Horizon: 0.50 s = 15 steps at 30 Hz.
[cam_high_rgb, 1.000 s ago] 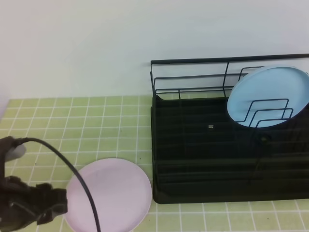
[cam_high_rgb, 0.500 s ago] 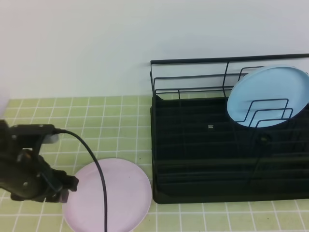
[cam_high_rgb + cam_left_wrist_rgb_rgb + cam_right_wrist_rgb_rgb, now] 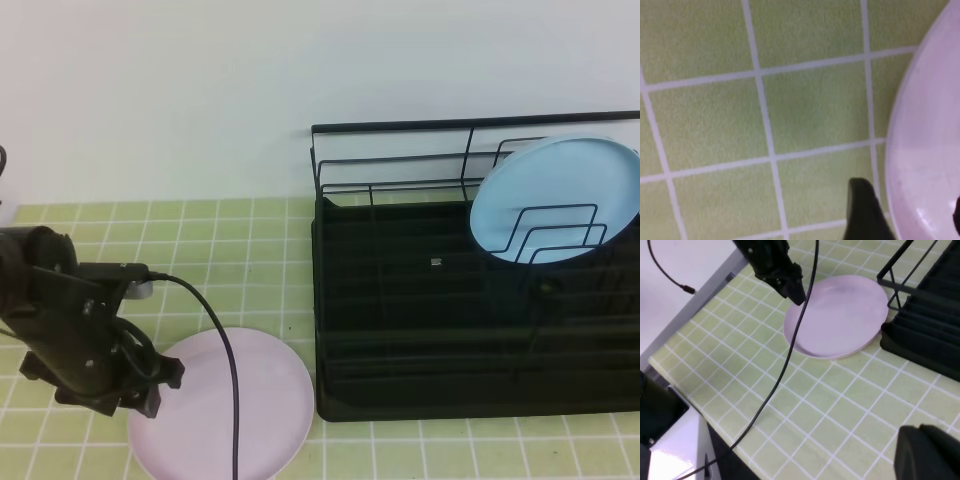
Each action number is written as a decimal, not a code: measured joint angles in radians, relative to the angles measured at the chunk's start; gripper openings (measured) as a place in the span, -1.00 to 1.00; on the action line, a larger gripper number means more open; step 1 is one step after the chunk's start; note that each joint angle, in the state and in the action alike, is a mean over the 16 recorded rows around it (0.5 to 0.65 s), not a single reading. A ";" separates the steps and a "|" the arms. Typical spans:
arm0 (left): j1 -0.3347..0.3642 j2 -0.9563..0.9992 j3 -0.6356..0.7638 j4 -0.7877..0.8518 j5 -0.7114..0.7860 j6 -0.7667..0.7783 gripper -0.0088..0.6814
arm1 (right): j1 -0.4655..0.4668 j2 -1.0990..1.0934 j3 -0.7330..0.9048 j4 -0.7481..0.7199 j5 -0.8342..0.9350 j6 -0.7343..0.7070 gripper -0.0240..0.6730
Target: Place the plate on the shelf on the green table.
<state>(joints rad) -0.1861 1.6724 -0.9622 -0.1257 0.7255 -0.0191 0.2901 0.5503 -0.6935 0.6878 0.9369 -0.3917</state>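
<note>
The pale pink plate (image 3: pixel 235 405) lies flat on the green table (image 3: pixel 220 250), just left of the black shelf (image 3: pixel 470 310). My left gripper (image 3: pixel 158 392) hangs at the plate's left rim, pointing down. In the left wrist view it (image 3: pixel 910 215) is open across the plate (image 3: pixel 927 150) rim: one dark fingertip (image 3: pixel 865 210) is over the tiles, and the other barely shows at the right edge over the plate. The right wrist view shows the plate (image 3: pixel 837 315), the left gripper (image 3: pixel 794 290) at its edge and the shelf's corner (image 3: pixel 925 320). My right gripper (image 3: pixel 926 452) is a dark shape low in that view, shut and holding nothing.
A light blue plate (image 3: pixel 555 200) stands upright in the wire dividers at the shelf's right end. The left arm's black cable (image 3: pixel 230 400) drapes over the pink plate. The table's near edge and a grey frame (image 3: pixel 700 300) appear in the right wrist view.
My left arm has swung up and to the right from the lower left corner. Its gripper now reaches the pink plate's left rim. The plate and shelf have not moved.
</note>
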 joint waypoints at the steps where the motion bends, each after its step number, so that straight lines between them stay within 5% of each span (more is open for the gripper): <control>1: 0.000 0.007 -0.002 -0.003 -0.005 0.000 0.05 | 0.000 0.000 0.000 0.001 0.003 0.000 -0.94; 15: 0.000 0.064 -0.005 -0.046 -0.074 0.009 -0.14 | 0.000 0.000 0.000 0.034 0.013 0.000 -0.94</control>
<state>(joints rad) -0.1861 1.7367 -0.9672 -0.1718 0.6517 -0.0097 0.2901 0.5503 -0.6935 0.7213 0.9498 -0.3917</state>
